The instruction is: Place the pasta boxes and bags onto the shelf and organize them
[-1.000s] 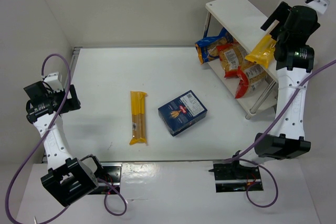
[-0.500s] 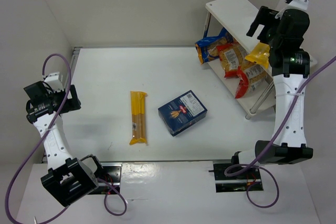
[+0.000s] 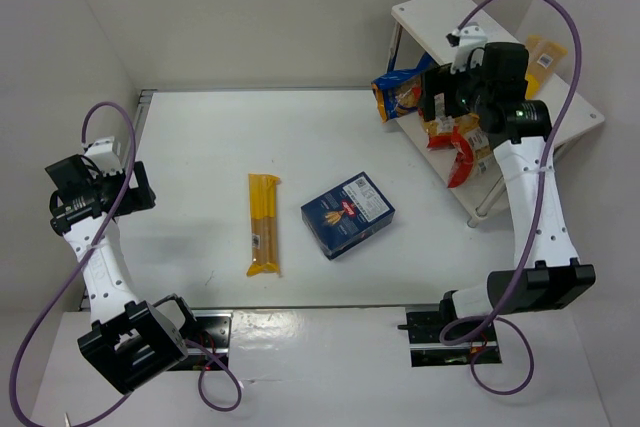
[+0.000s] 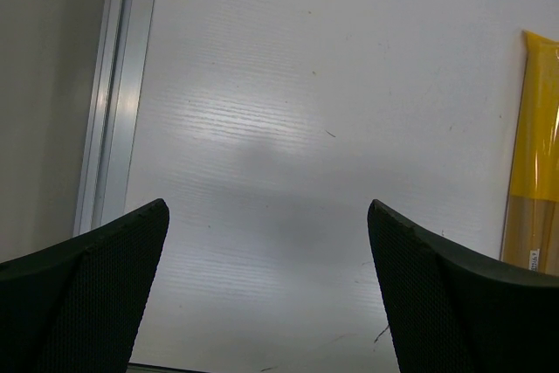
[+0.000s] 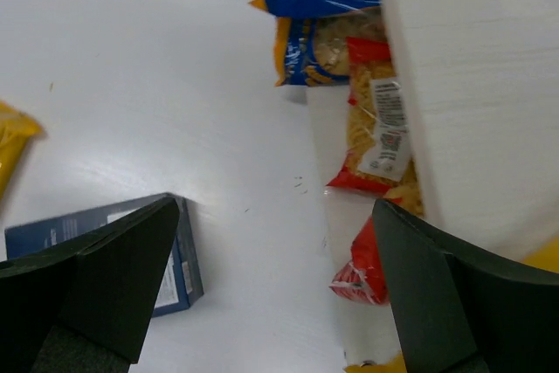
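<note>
1. Pasta lies in two places. On the white table (image 3: 200,137), the long yellow spaghetti pack (image 3: 264,224) and the blue box (image 3: 347,214) lie flat, near each other but not touching.
2. The shelf (image 3: 440,17) stands at the far right. A blue bag (image 3: 405,87) and red bags (image 3: 443,109) sit on its low board. A yellow bag (image 3: 545,52) lies on its top board.
3. The right gripper (image 5: 275,207) hangs by the front of the shelf. Its two fingers are spread wide and hold nothing.
4. The left gripper (image 4: 266,207) hangs over bare table at the left, well away from the pasta. Its fingers are wide apart too, with nothing between them.
5. The box and the spaghetti pack are not on the shelf yet, so I think one of them comes next.
6. The box looks stiff and light. I would pinch it across its two long sides, near the middle, so it does not swing.
7. The spaghetti pack looks smooth and slippery, and the sticks inside could snap. I would hold it gently at the middle, across its thin width, so neither end tips down.
</note>
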